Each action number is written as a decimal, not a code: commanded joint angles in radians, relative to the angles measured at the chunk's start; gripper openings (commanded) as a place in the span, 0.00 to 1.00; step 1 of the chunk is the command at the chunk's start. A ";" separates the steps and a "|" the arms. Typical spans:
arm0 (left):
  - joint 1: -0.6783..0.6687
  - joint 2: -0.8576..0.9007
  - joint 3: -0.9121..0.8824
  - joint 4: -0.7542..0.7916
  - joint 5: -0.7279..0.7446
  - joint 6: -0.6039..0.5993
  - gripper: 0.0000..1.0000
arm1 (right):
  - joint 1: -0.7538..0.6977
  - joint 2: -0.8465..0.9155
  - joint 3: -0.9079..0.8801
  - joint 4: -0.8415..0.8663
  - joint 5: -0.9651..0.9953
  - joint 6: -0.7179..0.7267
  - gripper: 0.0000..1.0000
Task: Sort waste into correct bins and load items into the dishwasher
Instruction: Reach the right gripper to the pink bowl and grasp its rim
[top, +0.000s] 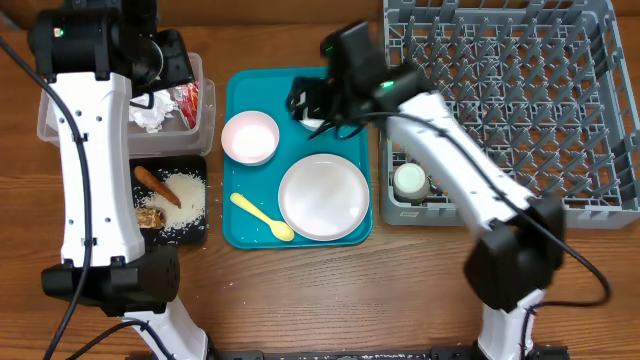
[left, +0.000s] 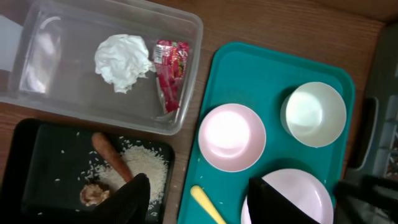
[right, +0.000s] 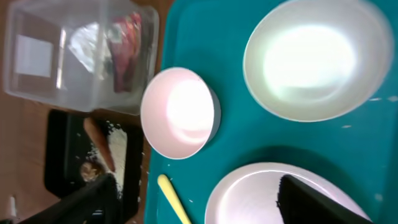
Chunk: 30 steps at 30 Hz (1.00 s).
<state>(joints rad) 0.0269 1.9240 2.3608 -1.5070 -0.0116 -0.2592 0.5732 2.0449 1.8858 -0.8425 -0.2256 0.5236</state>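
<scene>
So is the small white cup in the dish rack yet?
In the rack: overhead, the small white cup sits inside a corner compartment of the dish rack.

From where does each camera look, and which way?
Overhead: above the table, straight down on teal tray and dish rack; left arm and right arm show.
Left wrist: over clear tub, facing down; own fingers at bottom.
Right wrist: over white bowl, facing down; own fingers at bottom.
Both wrist views share the pink bowl.

The wooden table (top: 300, 300) carries a clear tub (left: 56, 74) and black tray (left: 37, 155) near the left fingers (left: 134, 199), a teal tray (top: 245, 185) under the right fingers (right: 323, 202), and a grey dish rack (top: 520, 100) beside them.
</scene>
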 joint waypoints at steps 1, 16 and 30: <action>0.000 -0.013 0.012 -0.007 -0.073 -0.008 0.53 | 0.035 0.048 0.011 0.036 0.061 0.063 0.80; 0.068 -0.013 -0.008 -0.019 -0.145 -0.048 0.58 | 0.098 0.275 0.011 0.217 0.122 0.163 0.61; 0.071 -0.013 -0.023 -0.018 -0.149 -0.048 0.59 | 0.098 0.299 0.011 0.209 0.147 0.157 0.18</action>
<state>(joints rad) 0.0982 1.9244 2.3436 -1.5272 -0.1471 -0.2890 0.6739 2.3413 1.8851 -0.6331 -0.0971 0.6838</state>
